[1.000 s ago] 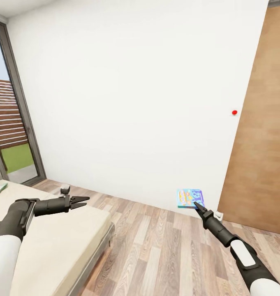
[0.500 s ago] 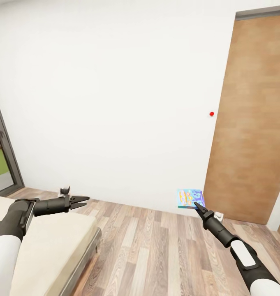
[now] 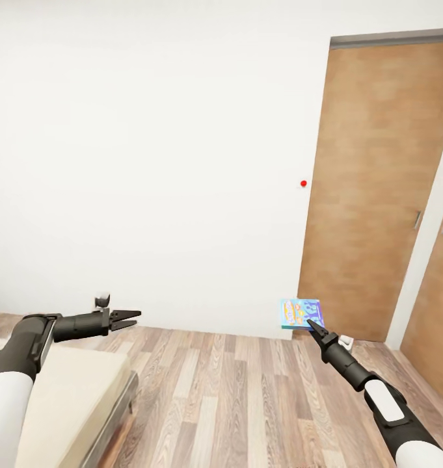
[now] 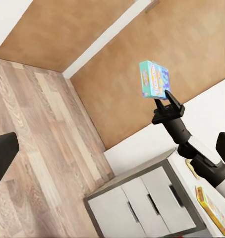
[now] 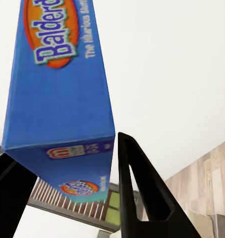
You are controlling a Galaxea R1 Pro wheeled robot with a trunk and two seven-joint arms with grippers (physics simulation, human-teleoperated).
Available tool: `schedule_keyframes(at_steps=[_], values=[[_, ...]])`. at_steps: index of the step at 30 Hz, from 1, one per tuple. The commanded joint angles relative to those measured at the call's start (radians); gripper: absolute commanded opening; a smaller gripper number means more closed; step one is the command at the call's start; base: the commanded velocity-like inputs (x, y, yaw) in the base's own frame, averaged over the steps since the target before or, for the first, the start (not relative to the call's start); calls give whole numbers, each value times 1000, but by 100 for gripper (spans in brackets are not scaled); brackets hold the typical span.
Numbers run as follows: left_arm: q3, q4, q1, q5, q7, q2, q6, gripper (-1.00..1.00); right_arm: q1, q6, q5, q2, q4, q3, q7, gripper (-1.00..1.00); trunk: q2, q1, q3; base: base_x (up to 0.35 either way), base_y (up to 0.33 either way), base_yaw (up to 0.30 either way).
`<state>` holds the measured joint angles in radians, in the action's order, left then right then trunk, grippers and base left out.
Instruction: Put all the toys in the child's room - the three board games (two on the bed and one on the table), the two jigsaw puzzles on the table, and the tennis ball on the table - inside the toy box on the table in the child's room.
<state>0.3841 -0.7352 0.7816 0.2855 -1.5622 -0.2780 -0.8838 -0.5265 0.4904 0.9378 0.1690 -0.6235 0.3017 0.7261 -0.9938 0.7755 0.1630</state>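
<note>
1. The right gripper [image 3: 310, 322] is clamped on the lower edge of the blue board game [image 3: 302, 313], holding it upright in the air, above the wood-plank floor [image 3: 247, 390] and in front of the white wall [image 3: 149, 162].
2. In the right wrist view the blue box [image 5: 63, 94] sits between the two dark fingers [image 5: 142, 193], its printed face showing the letters "Balder".
3. The left gripper [image 3: 131, 318] hangs over the corner of the bed [image 3: 65, 396], its fingers wide open and holding nothing.
4. A brown wooden door [image 3: 371, 195] stands at the right of the wall, with a small red dot [image 3: 304, 184] on the wall just beside it.
5. In the left wrist view the held box [image 4: 154, 79] shows against the brown door, above a grey cabinet with white drawer fronts [image 4: 142, 198].
6. A second flat colourful box [image 4: 211, 208] lies on the pale top of that cabinet; its print is too small to tell.
</note>
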Motion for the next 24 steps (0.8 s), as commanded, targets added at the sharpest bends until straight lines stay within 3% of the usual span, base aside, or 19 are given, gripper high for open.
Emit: schedule_keyframes(at_steps=[1, 13, 24], values=[[3, -1, 1, 11, -9, 0, -11, 100, -1, 8, 7, 0, 1, 2, 1, -100, 6, -4, -3, 0, 0, -247], [3, -1, 1, 11, -9, -1, -10, 100, -1, 24, 10, 0, 1, 4, 0, -100, 90, -50, -45, 0, 0, -137], [3, -1, 1, 11, -9, 0, -11, 100, -1, 45, 28, 1, 1, 36, -1, -100, 167, -92, -80, 0, 0, -251]])
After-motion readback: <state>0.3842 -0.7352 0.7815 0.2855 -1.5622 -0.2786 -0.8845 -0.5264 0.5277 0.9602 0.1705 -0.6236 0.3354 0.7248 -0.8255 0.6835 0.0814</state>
